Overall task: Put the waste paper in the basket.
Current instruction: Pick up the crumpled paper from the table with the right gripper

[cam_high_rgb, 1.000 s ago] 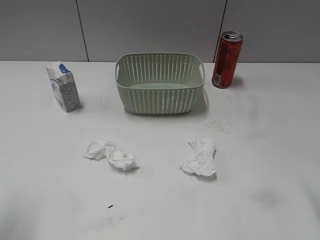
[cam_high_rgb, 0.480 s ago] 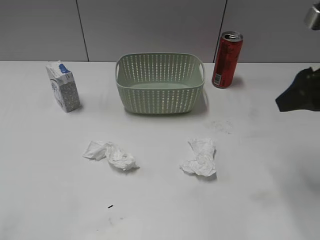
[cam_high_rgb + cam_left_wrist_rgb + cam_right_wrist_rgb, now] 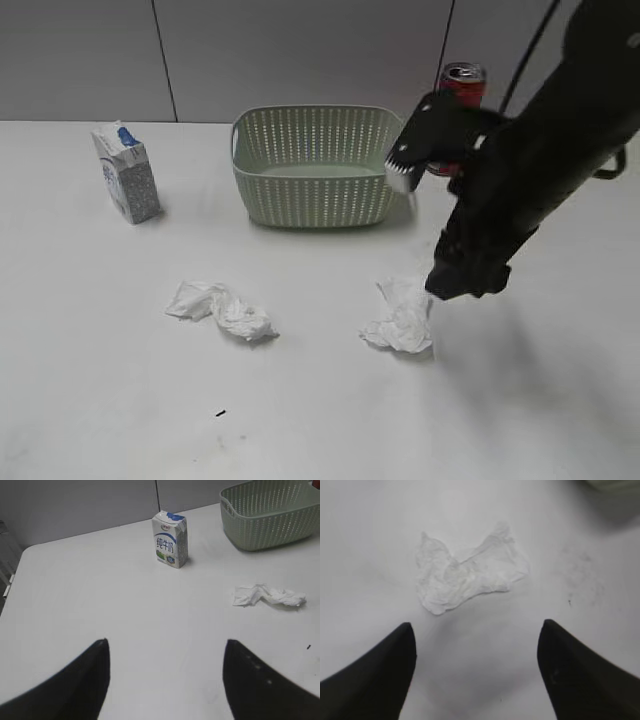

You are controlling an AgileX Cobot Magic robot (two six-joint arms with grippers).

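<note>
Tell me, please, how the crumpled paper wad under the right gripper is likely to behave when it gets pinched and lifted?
The paper wad looks thin, wrinkled and loosely crumpled, so it will probably squash between the open right gripper fingers rather than resist. It seems very light and may slide on the smooth table if nudged. Its ragged edges may droop; rolling seems unlikely.

Exterior view slants down on the table (image 3: pixel 90 400); each wrist view looks past its own fingers (image 3: pixel 375 680).
</note>
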